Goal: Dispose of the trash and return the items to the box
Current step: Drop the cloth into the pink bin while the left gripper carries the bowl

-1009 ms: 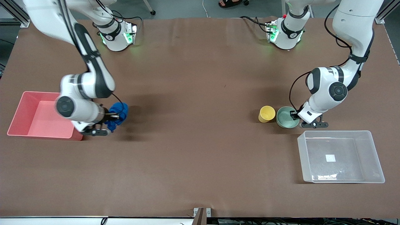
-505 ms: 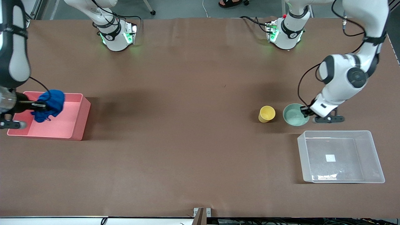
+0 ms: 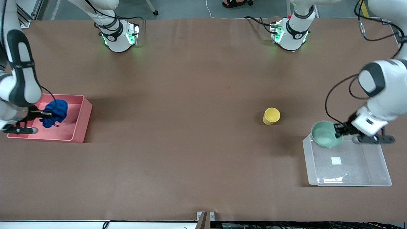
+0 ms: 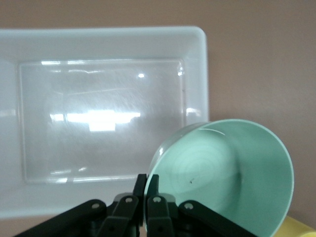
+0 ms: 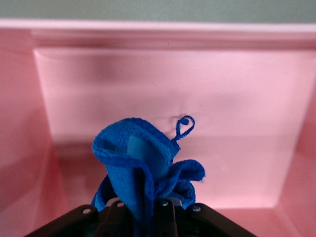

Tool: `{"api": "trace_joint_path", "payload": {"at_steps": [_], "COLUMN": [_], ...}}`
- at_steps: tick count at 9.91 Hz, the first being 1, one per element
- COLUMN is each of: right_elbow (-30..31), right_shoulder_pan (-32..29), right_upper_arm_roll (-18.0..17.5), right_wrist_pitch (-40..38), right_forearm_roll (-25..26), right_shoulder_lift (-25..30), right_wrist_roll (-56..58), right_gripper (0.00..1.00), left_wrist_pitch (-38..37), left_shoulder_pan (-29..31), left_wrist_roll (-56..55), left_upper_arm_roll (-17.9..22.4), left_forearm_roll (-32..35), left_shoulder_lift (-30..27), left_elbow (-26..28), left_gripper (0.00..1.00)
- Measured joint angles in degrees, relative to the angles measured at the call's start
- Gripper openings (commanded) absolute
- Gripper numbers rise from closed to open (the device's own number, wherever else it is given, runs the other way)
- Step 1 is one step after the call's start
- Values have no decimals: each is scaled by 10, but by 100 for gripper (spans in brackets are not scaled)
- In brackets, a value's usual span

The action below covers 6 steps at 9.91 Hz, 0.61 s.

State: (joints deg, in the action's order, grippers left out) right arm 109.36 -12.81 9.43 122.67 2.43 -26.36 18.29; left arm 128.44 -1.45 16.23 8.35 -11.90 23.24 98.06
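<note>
My right gripper is shut on the blue cloth wad and holds it over the inside of the pink bin. In the right wrist view the wad hangs above the bin's floor. My left gripper is shut on the rim of the mint-green bowl and holds it tilted over the corner of the clear box. In the left wrist view the bowl is over the box's edge. The yellow cup stands on the table, toward the middle from the box.
The pink bin stands at the right arm's end of the table, the clear box at the left arm's end. A white label lies on the box's bottom. Both arm bases stand along the table's edge farthest from the front camera.
My left gripper has lifted the bowl from beside the cup and carried it over the box's corner. My right gripper has carried the wad over the pink bin.
</note>
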Motion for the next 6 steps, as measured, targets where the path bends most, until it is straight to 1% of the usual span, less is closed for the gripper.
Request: {"api": "trace_joint_path", "payload": {"at_steps": [1, 2, 3, 4, 5, 6], "right_elbow": [3, 3, 1, -9, -30, -67], "right_shoulder_pan": [0, 0, 0, 1, 1, 2], "right_upper_arm_roll": [-2, -2, -3, -4, -5, -5], "right_wrist_pitch": [16, 31, 43, 40, 13, -44], "right_forearm_roll": [0, 0, 0, 0, 0, -1], "right_shoulder_lift": [-12, -15, -13, -9, -1, 17], "right_wrist_roll": [0, 0, 0, -1, -2, -2], "right_gripper": [100, 100, 100, 100, 100, 100], "left_wrist_pitch": [-20, -26, -23, -10, 3, 16], "left_shoulder_pan": [1, 3, 4, 4, 4, 4], "left_wrist_roll": [38, 59, 64, 64, 64, 64], "left_upper_arm_roll": [25, 40, 45, 45, 45, 45], "left_forearm_roll": [-24, -34, -37, -37, -41, -55], "left_shoulder_lift": [58, 111, 155, 188, 210, 223], "left_elbow": [-67, -114, -145, -162, -168, -169], "left_gripper": [0, 0, 0, 0, 2, 15]}}
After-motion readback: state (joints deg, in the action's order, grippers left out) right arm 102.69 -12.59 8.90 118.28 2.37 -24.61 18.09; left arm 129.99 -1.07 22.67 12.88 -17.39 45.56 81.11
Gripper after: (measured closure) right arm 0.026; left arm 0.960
